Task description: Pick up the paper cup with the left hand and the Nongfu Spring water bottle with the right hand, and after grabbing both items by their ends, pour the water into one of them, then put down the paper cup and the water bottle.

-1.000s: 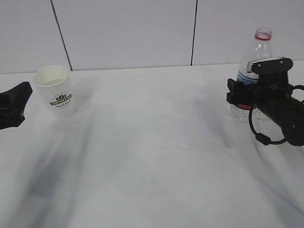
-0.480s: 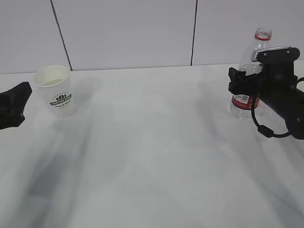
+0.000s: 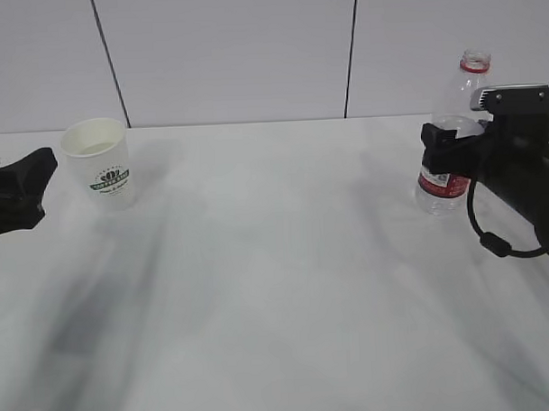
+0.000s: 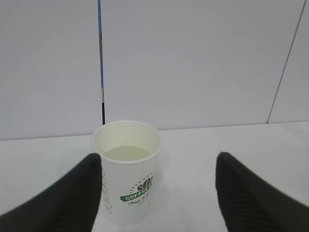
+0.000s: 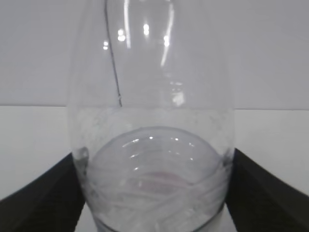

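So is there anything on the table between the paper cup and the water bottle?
No. In the exterior view, the white table is bare between the paper cup on the left and the water bottle on the right.

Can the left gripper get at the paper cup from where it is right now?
Probably yes: the left gripper is open, the paper cup stands upright just ahead, nothing between.

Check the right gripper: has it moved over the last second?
Yes. The right gripper has risen and shifted right along the standing bottle, uncovering the red label.
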